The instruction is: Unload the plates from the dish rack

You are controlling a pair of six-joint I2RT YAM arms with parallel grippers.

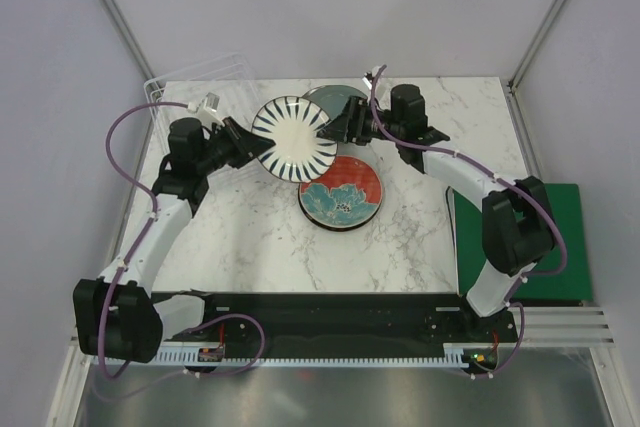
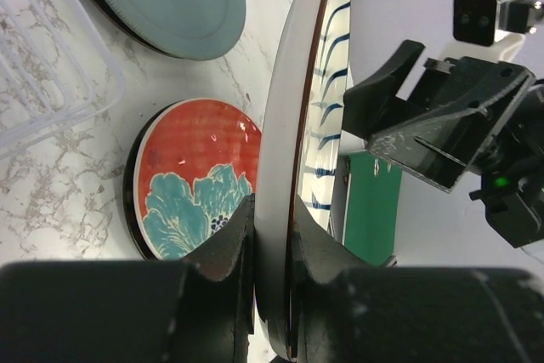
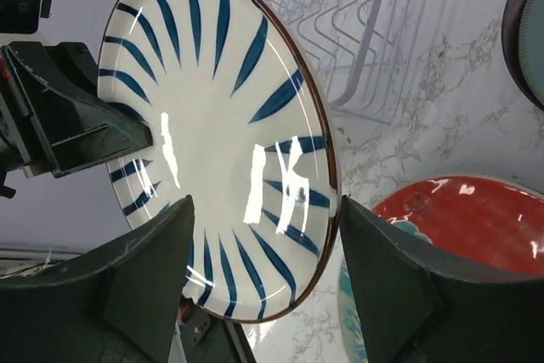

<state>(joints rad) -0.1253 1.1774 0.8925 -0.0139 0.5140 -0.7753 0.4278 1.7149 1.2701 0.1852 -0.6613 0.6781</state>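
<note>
Striped plate (image 1: 294, 138) hangs tilted, face up, over the middle of the bench (image 1: 420, 237), above the red flowered plate (image 1: 341, 194); left tool (image 2: 272, 235) pinches its near rim, right tool (image 3: 263, 210) spread, straddling the opposite rim, seemingly without contact.

No readable lettering, label, brand or number anywhere (merely painted patterns on the plates (image 1: 294, 137))
</note>
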